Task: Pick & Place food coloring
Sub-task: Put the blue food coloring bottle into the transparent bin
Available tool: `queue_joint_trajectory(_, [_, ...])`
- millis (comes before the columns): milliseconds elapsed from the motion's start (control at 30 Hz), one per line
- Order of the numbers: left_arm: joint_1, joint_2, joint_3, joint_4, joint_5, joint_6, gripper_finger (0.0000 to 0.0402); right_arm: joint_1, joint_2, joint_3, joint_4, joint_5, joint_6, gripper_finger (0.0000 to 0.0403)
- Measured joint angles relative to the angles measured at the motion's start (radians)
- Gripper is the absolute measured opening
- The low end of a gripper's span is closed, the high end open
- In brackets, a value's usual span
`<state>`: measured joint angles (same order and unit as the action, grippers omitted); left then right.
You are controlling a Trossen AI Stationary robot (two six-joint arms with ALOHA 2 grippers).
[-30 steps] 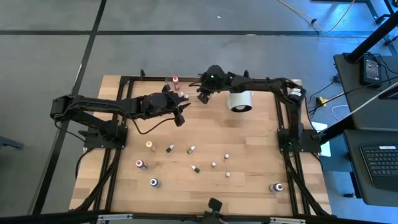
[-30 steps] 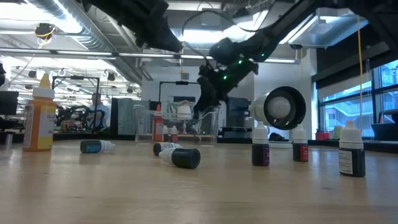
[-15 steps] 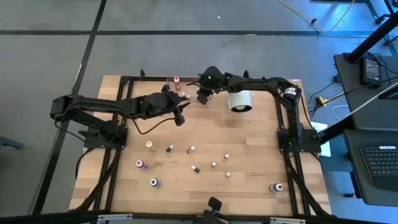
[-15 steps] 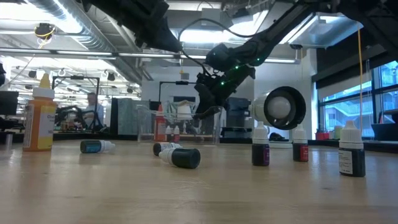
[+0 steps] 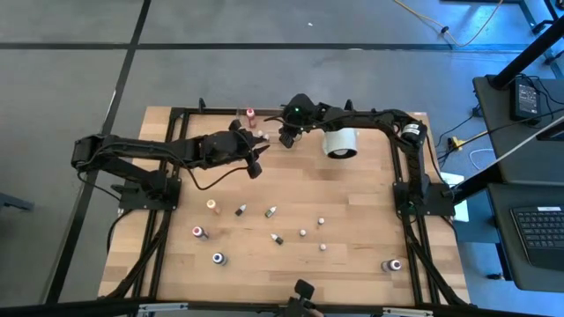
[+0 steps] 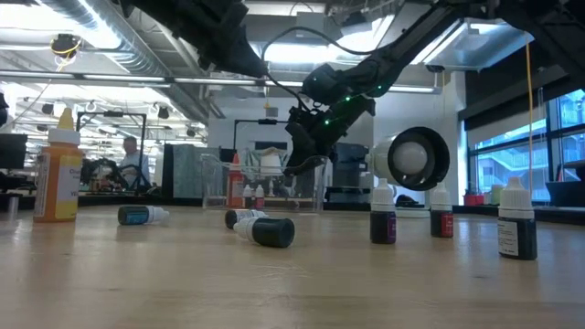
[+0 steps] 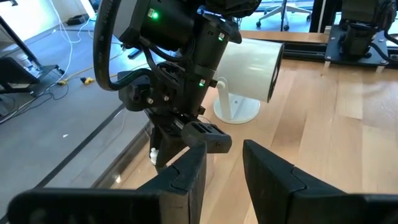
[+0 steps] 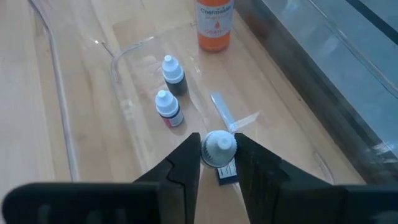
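Right pincer [image 8: 217, 163] over the tray [image 8: 134, 50] at 12 o'clock, pinching a bottle [image 8: 219, 149]; left pincer [image 7: 224, 168] slightly parted, empty.

We are seeing two matte black arms of blocky jointed segments. The right arm [image 5: 352, 114] is showing a green light near its wrist and black cables looping beside it; the left arm [image 5: 150, 150] is trailing a dark cable too.

I see grey floor [image 5: 70, 79] around the wooden table [image 5: 352, 202], crossed by dark seams. At three o'clock sits a dark desk [image 5: 520, 220] with a keyboard [image 5: 539, 231]. Looking level, long ceiling lights [image 6: 55, 41] run overhead and windows [image 6: 512, 155] glow blue at three o'clock.
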<state>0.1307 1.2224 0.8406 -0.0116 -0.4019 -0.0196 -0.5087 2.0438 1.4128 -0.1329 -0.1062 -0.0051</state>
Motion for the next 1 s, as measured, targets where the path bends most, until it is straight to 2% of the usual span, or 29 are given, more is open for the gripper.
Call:
queue_joint_trajectory(400, [0.000,0.000,0.000,0.000,0.000,0.000,0.0102,0.000,0.000,0.000,0.000,0.000,-0.009,0.0101])
queue_joint_trajectory(567, [0.000,0.000,0.000,0.000,0.000,0.017,0.0100,0.002,0.000,0.000,-0.006,0.000,-0.111,0.0101])
queue_joint_trajectory(1000, [0.000,0.000,0.000,0.000,0.001,0.017,0.0100,0.003,0.000,-0.001,-0.020,0.000,-0.112,0.0101])
